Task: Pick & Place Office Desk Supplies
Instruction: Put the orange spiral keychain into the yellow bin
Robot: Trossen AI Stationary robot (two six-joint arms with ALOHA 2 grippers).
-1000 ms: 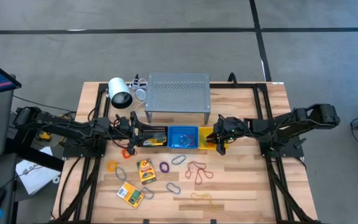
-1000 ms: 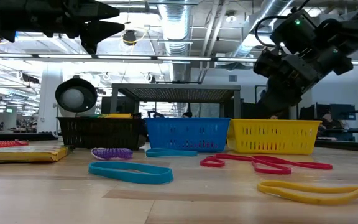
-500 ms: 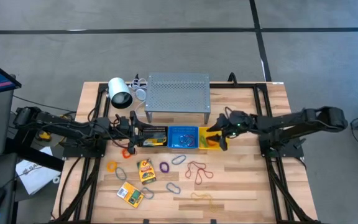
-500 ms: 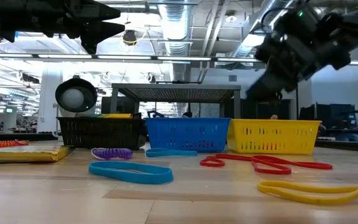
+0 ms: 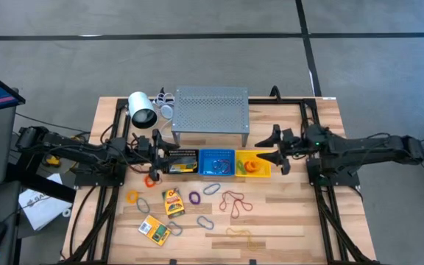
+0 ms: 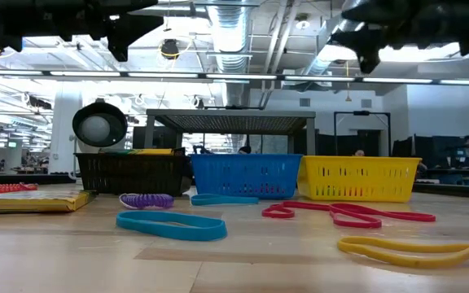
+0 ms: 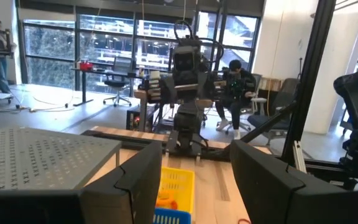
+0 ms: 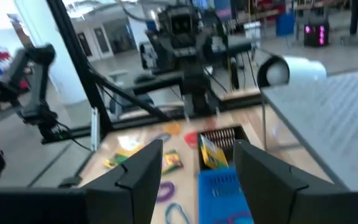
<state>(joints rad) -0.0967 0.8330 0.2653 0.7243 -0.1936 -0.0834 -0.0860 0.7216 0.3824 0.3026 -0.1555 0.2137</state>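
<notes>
Loose office desk supplies lie on the near half of the table: two yellow-and-green packs (image 5: 172, 202) (image 5: 154, 230), an orange loop (image 5: 132, 196), a purple loop (image 5: 195, 197), red-brown bands (image 5: 234, 202), a yellow band (image 5: 239, 234) and blue bands (image 5: 205, 221). Behind them stand a black basket (image 5: 179, 160), a blue basket (image 5: 216, 163) and a yellow basket (image 5: 259, 171) with an orange item (image 5: 250, 166) inside. My left gripper (image 5: 155, 146) hovers open above the black basket's left end. My right gripper (image 5: 274, 146) hovers open, level, just right of the yellow basket. Both hold nothing.
A grey perforated shelf (image 5: 210, 109) stands behind the baskets, with a white lamp-like cylinder (image 5: 142, 110) to its left. Dark frame rails (image 5: 109, 184) run along the table's left and right sides. Bare wood (image 5: 285, 221) lies at the near right.
My right gripper has risen from the yellow basket and drawn back toward the table's right edge, tipping from a downward slant to level. The yellow basket now shows uncovered, with the orange item in it.
</notes>
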